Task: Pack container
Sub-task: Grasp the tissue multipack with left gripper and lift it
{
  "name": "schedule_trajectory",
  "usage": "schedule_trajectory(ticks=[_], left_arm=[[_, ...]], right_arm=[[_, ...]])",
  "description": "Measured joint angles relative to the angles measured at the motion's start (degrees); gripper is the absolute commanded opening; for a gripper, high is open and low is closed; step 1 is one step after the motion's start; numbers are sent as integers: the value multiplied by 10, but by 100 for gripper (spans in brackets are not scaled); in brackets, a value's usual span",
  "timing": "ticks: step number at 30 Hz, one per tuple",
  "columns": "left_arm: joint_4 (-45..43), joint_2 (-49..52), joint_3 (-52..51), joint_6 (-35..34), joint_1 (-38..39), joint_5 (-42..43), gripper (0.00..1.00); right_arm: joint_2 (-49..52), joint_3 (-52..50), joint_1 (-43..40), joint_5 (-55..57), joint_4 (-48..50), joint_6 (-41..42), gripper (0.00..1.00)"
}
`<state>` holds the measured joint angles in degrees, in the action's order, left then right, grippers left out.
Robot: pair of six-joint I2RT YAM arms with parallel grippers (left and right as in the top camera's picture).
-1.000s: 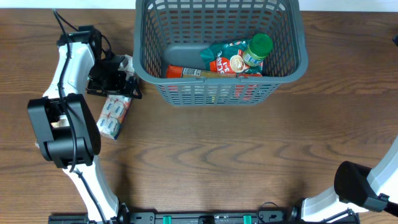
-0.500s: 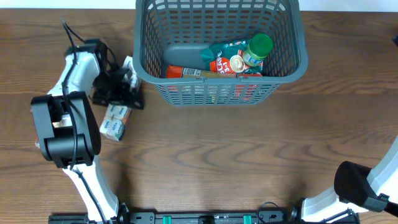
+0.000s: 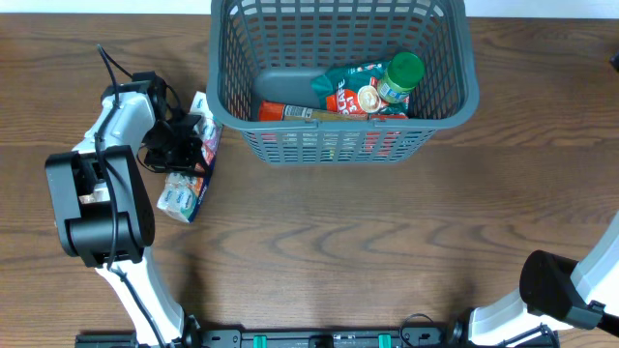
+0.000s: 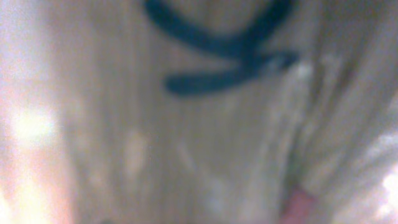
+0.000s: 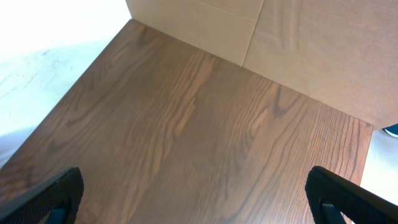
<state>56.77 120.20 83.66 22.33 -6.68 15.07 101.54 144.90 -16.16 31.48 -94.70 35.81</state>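
At the near edge of the tabletop, low in the right corner of the overhead view, part of the right arm shows; its wrist camera has the right claw released, the two dark fingertips spread to the bottom corners of the frame over bare wood, holding nothing; on the left side the left arm reaches away from the near edge; beside it a white-and-blue packet lies flat on the wood; just beyond that the left claw sits low at the tabletop, pressed up against that same packet, which runs on along its right side; whether the left claw is clenched on that packet or released I cannot tell, since from above its fingers merge into one dark mass and its own camera shows only a pale surface, blurred, with a dark looping mark; farther back, to the right of the left claw and apart from it, stands the container, upright near the far edge at the middle of the tabletop, its near left corner just beside the packet, which lies between claw and container; inside lie red and green packets and a green-capped bottle.
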Motion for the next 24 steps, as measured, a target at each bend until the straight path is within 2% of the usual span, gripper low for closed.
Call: schedule_trajectory(ticks=[7, 12, 24], left_arm=[[49, 0, 40, -4, 1, -10, 5], [59, -13, 142, -41, 1, -21, 6], [57, -214, 347, -130, 2, -5, 6]], right_arm=[[0, 0, 0, 0, 0, 0, 99], [0, 0, 0, 0, 0, 0, 99], [0, 0, 0, 0, 0, 0, 99]])
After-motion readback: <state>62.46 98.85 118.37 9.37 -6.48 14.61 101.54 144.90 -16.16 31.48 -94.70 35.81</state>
